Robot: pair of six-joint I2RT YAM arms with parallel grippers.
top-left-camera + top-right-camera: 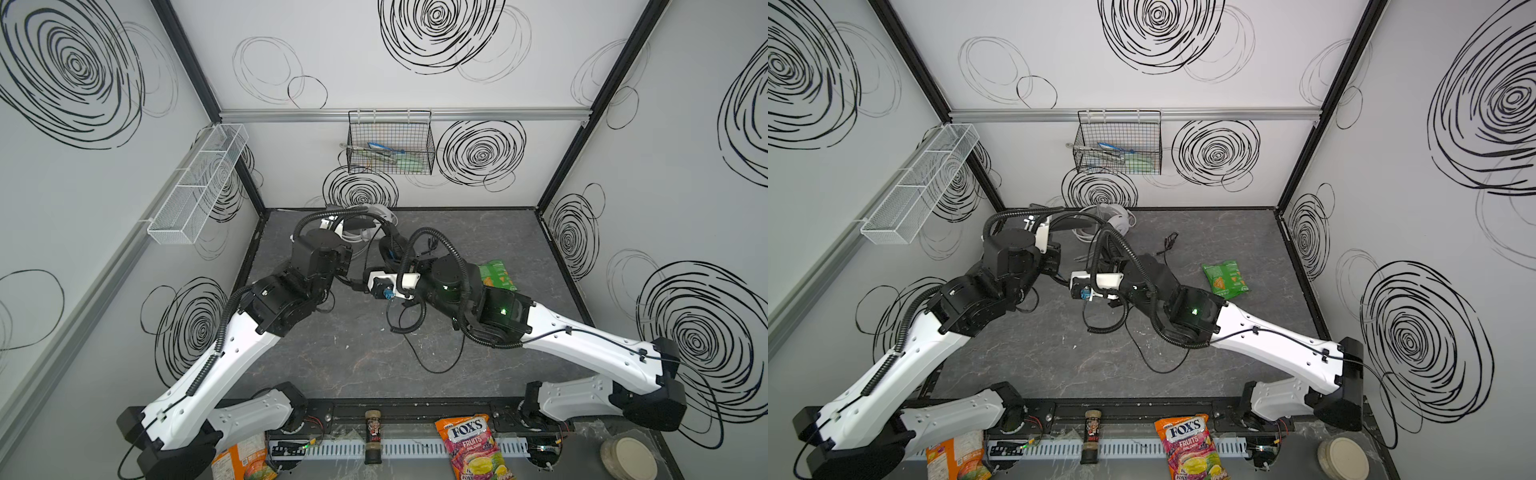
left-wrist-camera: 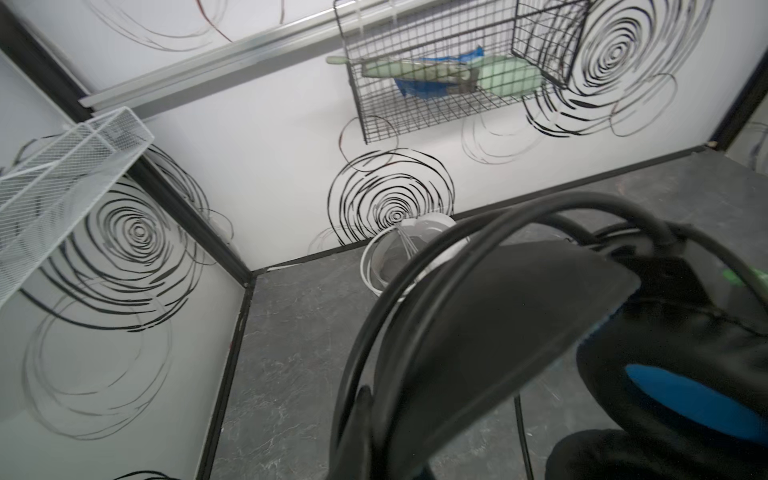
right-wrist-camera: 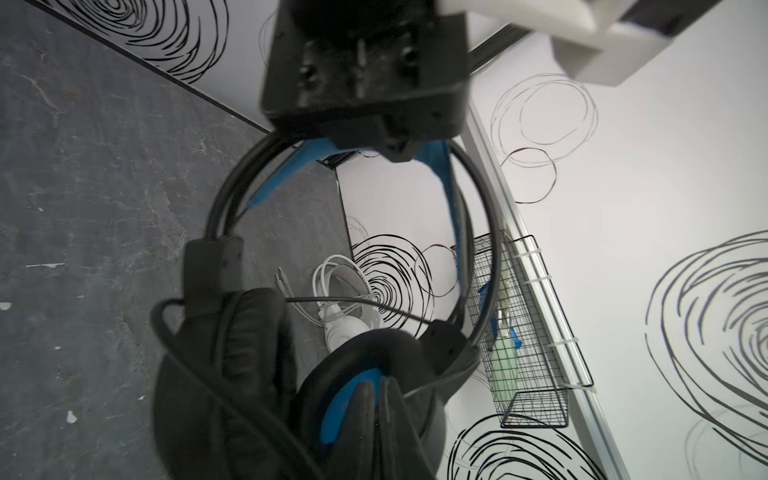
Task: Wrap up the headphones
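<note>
The black headset (image 3: 257, 374) fills my right wrist view, held above the bench (image 1: 332, 365). The left gripper (image 3: 399, 151) pinches its blue-lined headband. The right gripper (image 3: 376, 415) is pressed together beside an ear cup, on what I cannot tell. The white headset (image 3: 349, 328) lies by the back wall, cable looped on it, seemingly finished. Both top views show the black cable (image 1: 436, 372) trailing loose over the bench, so that wrap looks mostly undone. In both top views the arms hide the grips.
</note>
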